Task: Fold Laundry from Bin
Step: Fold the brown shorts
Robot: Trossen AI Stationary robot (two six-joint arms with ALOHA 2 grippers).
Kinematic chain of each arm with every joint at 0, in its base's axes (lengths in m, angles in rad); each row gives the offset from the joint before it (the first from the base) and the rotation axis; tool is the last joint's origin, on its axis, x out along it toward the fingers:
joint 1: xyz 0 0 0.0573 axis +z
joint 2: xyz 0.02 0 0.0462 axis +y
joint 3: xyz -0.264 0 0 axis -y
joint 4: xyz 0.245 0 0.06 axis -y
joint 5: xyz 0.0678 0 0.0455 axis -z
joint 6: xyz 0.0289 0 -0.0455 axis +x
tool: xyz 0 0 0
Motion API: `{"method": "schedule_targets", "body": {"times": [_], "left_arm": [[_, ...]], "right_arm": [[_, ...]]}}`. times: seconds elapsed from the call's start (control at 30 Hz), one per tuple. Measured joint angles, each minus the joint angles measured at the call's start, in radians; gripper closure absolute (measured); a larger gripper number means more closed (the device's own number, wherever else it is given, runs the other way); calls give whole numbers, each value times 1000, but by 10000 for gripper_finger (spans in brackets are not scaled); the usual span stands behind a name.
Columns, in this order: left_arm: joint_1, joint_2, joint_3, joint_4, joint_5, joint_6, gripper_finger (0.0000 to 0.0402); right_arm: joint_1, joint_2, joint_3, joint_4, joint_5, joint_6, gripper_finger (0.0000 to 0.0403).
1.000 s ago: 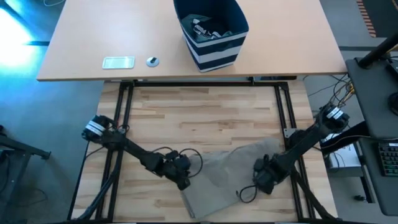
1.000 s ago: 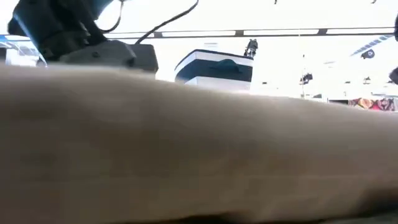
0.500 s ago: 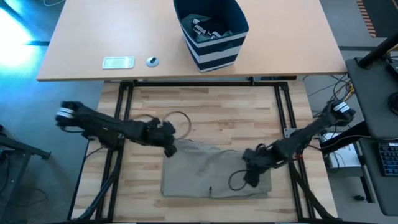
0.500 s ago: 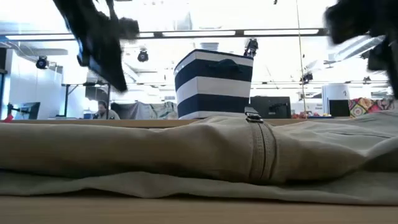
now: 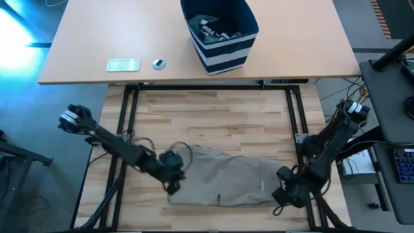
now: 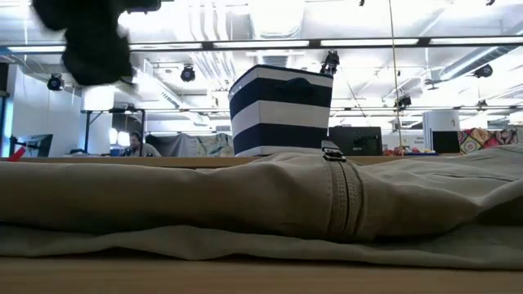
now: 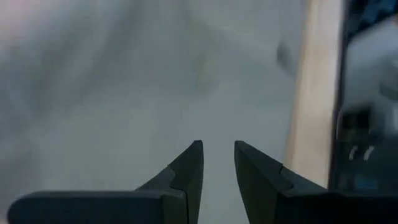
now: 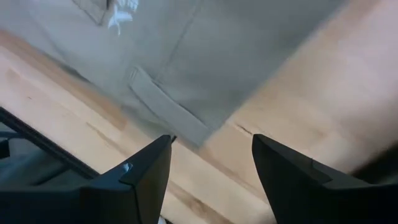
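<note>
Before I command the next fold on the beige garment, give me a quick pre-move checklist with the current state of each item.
1. Beige garment lying flat on the wooden table: ok, spread as a rough rectangle near the front edge.
2. Left end effector free of cloth: ok, fingers narrowly apart with nothing between them, over the garment's left edge.
3. Right end effector free of cloth: ok, open and empty, just off the garment's right edge.
4. Garment fully on the table: ok, its right corner ends short of the edge in the right wrist view.
5. Bin out of the working area: ok, on the far desk, laundry inside.
6. Fold layers aligned: cannot tell.
</note>
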State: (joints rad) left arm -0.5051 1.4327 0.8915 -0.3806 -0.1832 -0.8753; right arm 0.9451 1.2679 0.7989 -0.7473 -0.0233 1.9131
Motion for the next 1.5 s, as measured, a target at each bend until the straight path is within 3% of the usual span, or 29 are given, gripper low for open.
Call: {"method": "schedule_targets", "body": {"times": [0.2, 0.27, 0.4, 0.43, 0.63, 0.8, 0.97, 1.1, 1.27, 1.43, 1.5], "left_arm": [[1, 244, -28, 14, 212, 6, 325], [1, 288, -22, 30, 252, 28, 325], [8, 338, -17, 30, 289, 54, 325], [12, 341, -17, 29, 294, 55, 325], [66, 329, -22, 22, 325, 46, 325], [129, 305, -26, -19, 276, 18, 325], [190, 245, -30, -111, 205, 18, 325], [267, 145, -39, -275, 99, 59, 324], [408, -28, -36, -447, 30, 165, 324], [454, -211, -21, -424, 22, 172, 325], [420, -248, -21, -386, 27, 141, 324]], "right_arm": [[-1, 126, -5, 132, 1, -81, 206], [0, 162, 23, 150, 21, -122, 241], [-3, 195, 112, 155, 111, -184, 365], [-3, 201, 136, 169, 142, -209, 376], [-3, 271, 196, 456, 177, -421, 393], [-1, 449, 193, 488, 25, -349, 393], [6, 600, 201, 663, -78, -337, 393], [-17, 624, 198, 599, -88, -376, 393], [-162, 575, 195, 380, -140, -642, 393], [-358, 449, 191, 29, -64, -952, 393], [-429, 377, 186, -115, 36, -1011, 393]]}}
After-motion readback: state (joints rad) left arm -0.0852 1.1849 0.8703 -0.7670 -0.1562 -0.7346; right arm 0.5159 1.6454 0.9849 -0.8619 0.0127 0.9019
